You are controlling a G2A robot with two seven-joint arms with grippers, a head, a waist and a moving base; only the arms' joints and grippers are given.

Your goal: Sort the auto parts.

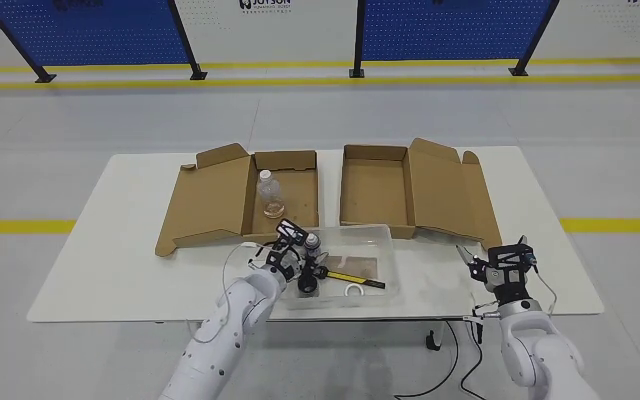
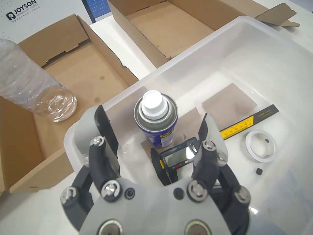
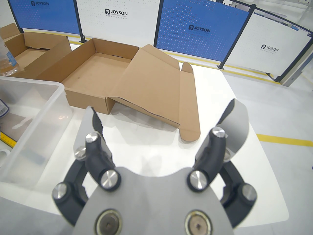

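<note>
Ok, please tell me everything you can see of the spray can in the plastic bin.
The spray can is a small metal aerosol with a blue printed body, a silver domed top and a white nozzle. It stands upright inside the clear plastic bin, near one corner, its base on a brown sheet. The digital caliper lies close beside it. The left gripper is beside it, open, not touching.

You stand in an industrial test hall — perforated blue-and-white partition panels [image 3: 117,13], yellow floor lines [image 1: 30,226], white worktable [image 1: 130,250].

The left gripper [image 2: 152,114] is open beside an upright spray can [image 2: 156,125] in the clear bin [image 2: 244,23].
</note>
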